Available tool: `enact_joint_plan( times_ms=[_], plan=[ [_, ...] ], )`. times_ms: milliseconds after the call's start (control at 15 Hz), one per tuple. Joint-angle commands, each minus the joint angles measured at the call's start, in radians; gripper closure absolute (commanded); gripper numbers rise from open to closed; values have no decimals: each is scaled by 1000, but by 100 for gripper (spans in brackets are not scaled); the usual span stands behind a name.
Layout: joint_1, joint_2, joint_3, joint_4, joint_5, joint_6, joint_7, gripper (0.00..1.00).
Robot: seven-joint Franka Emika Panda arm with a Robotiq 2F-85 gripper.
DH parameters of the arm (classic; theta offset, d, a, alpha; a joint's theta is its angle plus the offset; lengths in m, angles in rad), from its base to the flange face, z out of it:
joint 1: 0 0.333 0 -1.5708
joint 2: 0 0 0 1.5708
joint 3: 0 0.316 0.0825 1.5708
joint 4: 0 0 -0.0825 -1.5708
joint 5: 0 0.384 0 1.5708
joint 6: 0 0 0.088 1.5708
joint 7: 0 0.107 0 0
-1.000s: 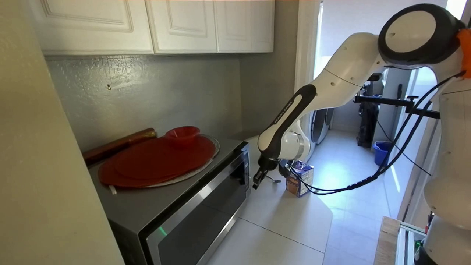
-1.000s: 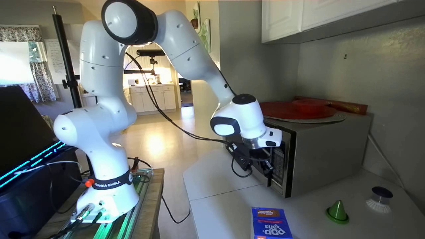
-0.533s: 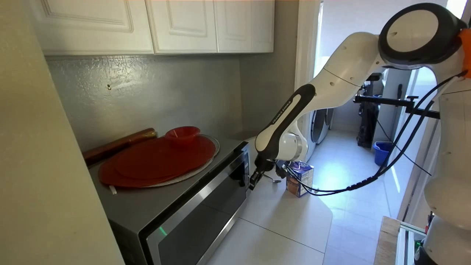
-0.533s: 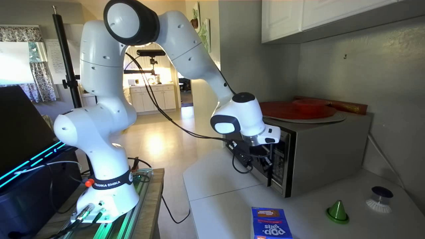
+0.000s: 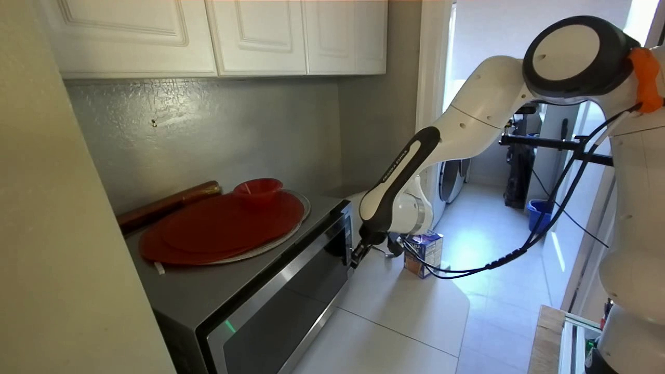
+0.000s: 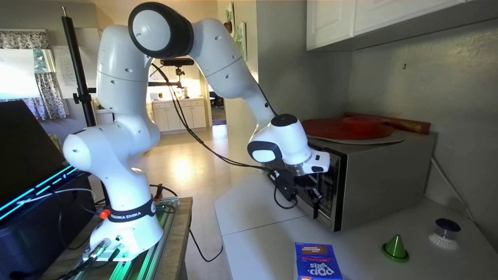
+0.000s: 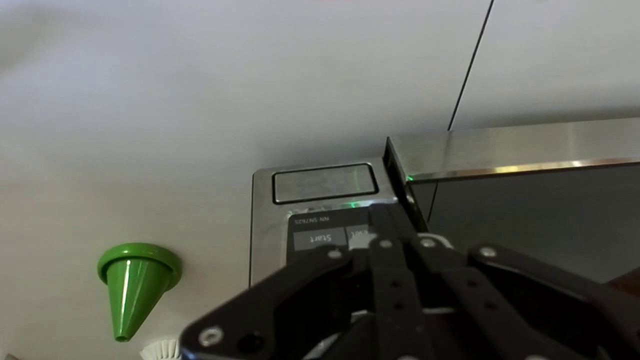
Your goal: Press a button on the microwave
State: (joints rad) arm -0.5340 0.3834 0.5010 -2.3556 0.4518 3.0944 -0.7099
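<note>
While the microwave (image 6: 389, 182) stands on the white bench (image 6: 256, 241) near the grey back wall (image 6: 389, 89), the pincer (image 7: 390, 212) is at its dark control strip (image 7: 350, 217). Pincer clenched: both fingertips (image 7: 381, 220) are together in the wrist view. They cover the strip's edge nearest the dark glass door (image 7: 500, 220) and partly hide the grey key (image 7: 356, 232) next to the Start key (image 7: 320, 239). Contact with the surface: cannot tell. Lettering NN-SN7625 (image 7: 311, 220) reads upside down in that view. In both exterior views the arm (image 6: 218, 58) slants down to the microwave's front, on the control-strip side.

On top of the microwave: red round platter (image 5: 218, 234), a red bowl (image 5: 258, 189) set on it, a grey plate (image 6: 395, 139) showing beneath. Elsewhere on the bench, in an exterior view: blue Pop-Tarts box (image 6: 318, 260), cut off by the lower edge; green cone (image 6: 396, 247), point up; brush (image 6: 445, 235), bristles down. Cone stands between box and brush; all three apart from the microwave.
</note>
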Motion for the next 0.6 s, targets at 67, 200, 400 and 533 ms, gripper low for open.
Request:
enact_joint_plan(
  times_ms=[67, 200, 400, 533],
  plan=[
    [-1, 56, 10, 41, 12, 31, 6, 100],
    [-8, 67, 20, 50, 16, 36, 5, 100],
    [-18, 80, 35, 63, 20, 45, 6, 100],
    [-22, 87, 43, 71, 20, 48, 8, 100]
  ],
)
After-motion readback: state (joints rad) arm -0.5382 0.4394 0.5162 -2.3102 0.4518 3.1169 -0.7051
